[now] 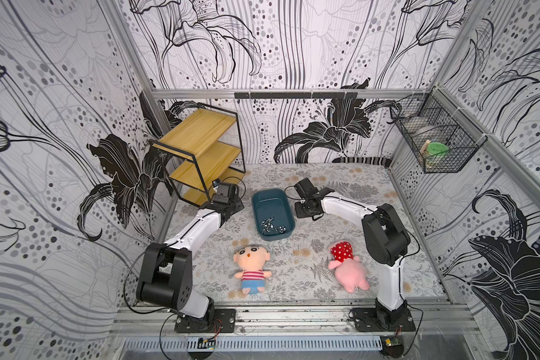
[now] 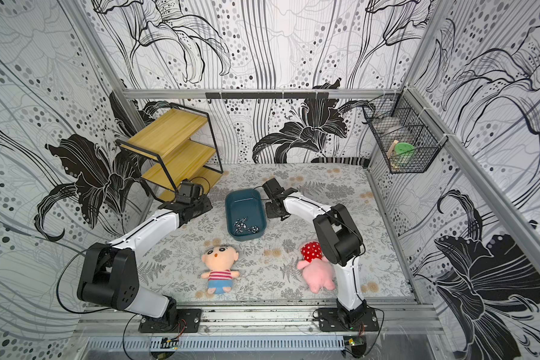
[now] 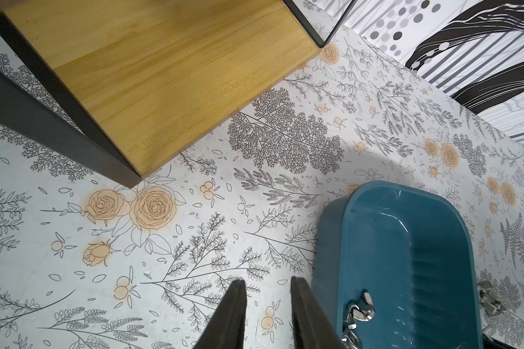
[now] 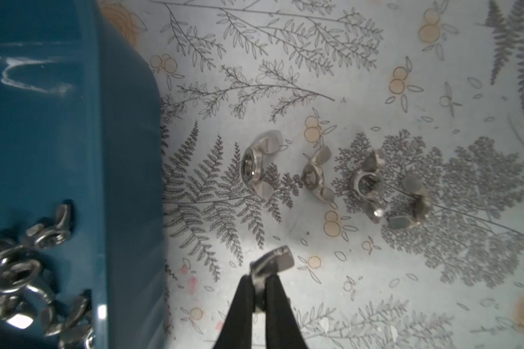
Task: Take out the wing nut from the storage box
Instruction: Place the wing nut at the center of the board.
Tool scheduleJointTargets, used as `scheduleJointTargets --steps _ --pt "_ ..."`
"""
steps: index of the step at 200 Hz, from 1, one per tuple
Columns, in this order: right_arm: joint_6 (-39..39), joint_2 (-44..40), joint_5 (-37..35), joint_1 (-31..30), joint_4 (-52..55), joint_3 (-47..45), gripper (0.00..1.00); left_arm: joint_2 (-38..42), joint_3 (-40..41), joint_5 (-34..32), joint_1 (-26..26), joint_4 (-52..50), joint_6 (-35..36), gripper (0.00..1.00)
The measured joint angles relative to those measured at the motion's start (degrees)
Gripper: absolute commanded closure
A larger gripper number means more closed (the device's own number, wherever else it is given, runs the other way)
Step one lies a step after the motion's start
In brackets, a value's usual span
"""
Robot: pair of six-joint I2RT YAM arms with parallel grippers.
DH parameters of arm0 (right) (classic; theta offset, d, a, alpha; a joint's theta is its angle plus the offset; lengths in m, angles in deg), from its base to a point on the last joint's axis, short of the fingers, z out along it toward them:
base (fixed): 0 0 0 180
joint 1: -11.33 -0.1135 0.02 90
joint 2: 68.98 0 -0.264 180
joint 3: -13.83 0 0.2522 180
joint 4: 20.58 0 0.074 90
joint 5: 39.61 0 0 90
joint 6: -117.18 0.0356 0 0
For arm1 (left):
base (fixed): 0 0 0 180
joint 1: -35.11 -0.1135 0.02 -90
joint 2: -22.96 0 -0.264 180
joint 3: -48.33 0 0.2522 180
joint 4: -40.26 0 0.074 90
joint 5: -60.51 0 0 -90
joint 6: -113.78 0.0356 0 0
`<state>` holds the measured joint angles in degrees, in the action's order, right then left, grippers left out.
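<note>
The dark teal storage box (image 1: 268,202) (image 2: 243,204) lies in the middle of the floral mat, between my two arms. Several silver wing nuts (image 1: 272,226) (image 4: 28,272) are heaped at its near end. My right gripper (image 4: 260,279) hangs just above the mat beside the box's right wall (image 4: 127,181) and is shut on one wing nut (image 4: 274,260), whose wing sticks out past the fingertips. Several more wing nuts (image 4: 256,164) lie in a row on the mat in front of it. My left gripper (image 3: 267,282) is open with nothing between its fingers, beside the box's left wall (image 3: 330,241).
A wooden shelf with a black frame (image 1: 200,149) stands at the back left, close to my left arm. A boy doll (image 1: 251,265) and a pink plush with a red dotted hat (image 1: 348,265) lie near the front. A black wire basket (image 1: 437,140) hangs on the right wall.
</note>
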<state>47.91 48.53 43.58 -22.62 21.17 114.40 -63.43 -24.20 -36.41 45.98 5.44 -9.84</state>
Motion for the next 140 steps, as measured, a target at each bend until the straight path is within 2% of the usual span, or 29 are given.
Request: scheduleJointTargets --steps 96,140 --pt "0.9 3.0 1.7 0.0 -2.5 0.0 0.94 0.0 -0.4 -0.2 0.0 -0.4 0.0 0.68" --pt "1.0 3.6 1.7 0.0 -3.2 0.3 0.8 0.0 -0.4 -0.2 0.0 -0.4 0.0 0.68"
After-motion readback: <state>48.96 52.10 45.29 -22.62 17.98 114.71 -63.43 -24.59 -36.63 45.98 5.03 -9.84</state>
